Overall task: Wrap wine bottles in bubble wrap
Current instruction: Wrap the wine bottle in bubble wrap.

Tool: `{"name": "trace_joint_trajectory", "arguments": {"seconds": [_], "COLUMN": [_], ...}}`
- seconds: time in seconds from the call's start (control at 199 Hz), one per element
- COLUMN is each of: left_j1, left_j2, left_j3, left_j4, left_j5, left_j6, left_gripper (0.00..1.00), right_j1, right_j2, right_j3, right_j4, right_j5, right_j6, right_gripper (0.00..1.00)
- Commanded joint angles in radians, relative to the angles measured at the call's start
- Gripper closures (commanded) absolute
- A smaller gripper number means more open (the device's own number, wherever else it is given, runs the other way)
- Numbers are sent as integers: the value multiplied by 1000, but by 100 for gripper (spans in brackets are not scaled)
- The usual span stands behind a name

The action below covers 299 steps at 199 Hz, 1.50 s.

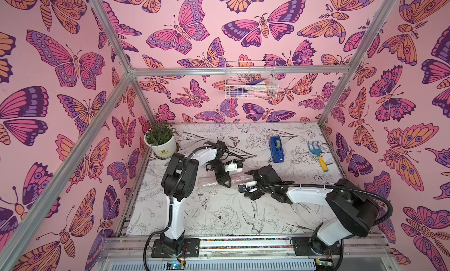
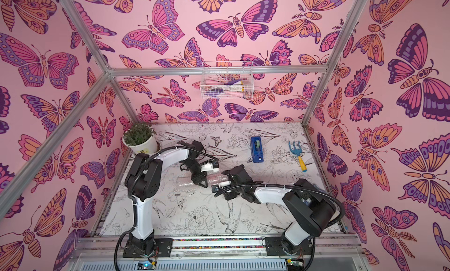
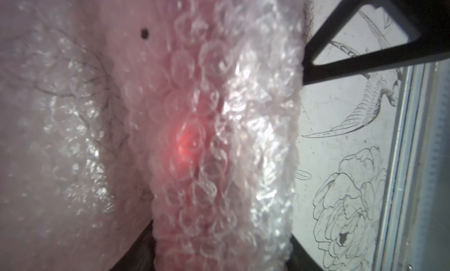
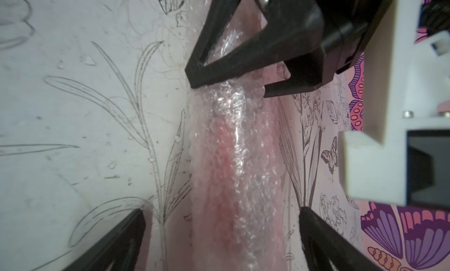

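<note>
The bubble wrap [image 1: 210, 182] [image 2: 186, 182] lies on the table as a rolled bundle between my two arms. The wine bottle shows only as a red-pink glow [image 3: 186, 140] [image 4: 219, 184] through the layers; its cap and label are hidden. My left gripper [image 1: 224, 181] [image 2: 201, 180] [image 3: 219, 248] is shut on the wrapped bundle, one finger on each side. In the right wrist view it clamps the far part of the bundle [image 4: 233, 70]. My right gripper [image 1: 252, 177] [image 2: 229, 177] [image 4: 222, 210] is open and straddles the bundle's other end, with a gap at each fingertip.
A blue tape dispenser [image 1: 276, 149] and a blue hand rake with a yellow handle [image 1: 317, 154] lie at the back right. A potted plant [image 1: 160, 140] stands in the back left corner. A wire basket [image 1: 250, 80] hangs on the back wall.
</note>
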Motion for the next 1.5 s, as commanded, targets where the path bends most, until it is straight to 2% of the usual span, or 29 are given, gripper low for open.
{"name": "trace_joint_trajectory", "arguments": {"seconds": [0.0, 0.08, 0.196, 0.266, 0.381, 0.481, 0.567, 0.752, 0.772, 0.888, 0.998, 1.123, 1.279, 1.399, 1.495], "left_j1": [2, 4, 7, 9, 16, 28, 40, 96, 105, 139, 143, 121, 47, -30, -101], "left_j2": [104, 136, 167, 168, 170, 158, 121, -77, -106, -288, -493, -700, -886, -978, -982], "left_j3": [7, 44, 85, 90, 101, 105, 95, 13, -1, -130, -354, -611, -813, -917, -976], "left_j4": [-196, -220, -248, -247, -246, -220, -168, 37, 65, 269, 540, 830, 908, 978, 1061], "left_j5": [-6, -20, -33, -38, -37, -30, -22, 3, 4, -48, -131, -288, -370, -376, -440], "left_j6": [23, 23, 27, 33, 33, 28, 8, -75, -85, -171, -208, -217, -69, -58, -26], "left_gripper": [48, 46, 42, 34, 29, 20, 14, 2, 0, 0, 0, 0, 0, 0, 0], "right_j1": [9, 7, 0, -1, -2, -3, -3, -11, -13, -30, -53, -79, -112, -145, -164], "right_j2": [55, 94, 120, 141, 163, 180, 200, 231, 231, 241, 249, 292, 409, 491, 552], "right_j3": [58, 96, 144, 179, 220, 256, 289, 327, 331, 365, 421, 533, 744, 882, 966], "right_j4": [89, 30, -71, -151, -273, -393, -472, -575, -585, -655, -757, -936, -1232, -1412, -1526], "right_j5": [85, 102, 53, 42, 20, 1, 5, -1, -6, -41, -88, -159, -248, -347, -393], "right_j6": [-30, -58, -53, -51, -45, -48, -44, -25, -23, -3, 23, 47, 93, 116, 117], "right_gripper": [1, 1, 2, 8, 15, 22, 32, 40, 42, 56, 65, 67, 67, 67, 67]}}
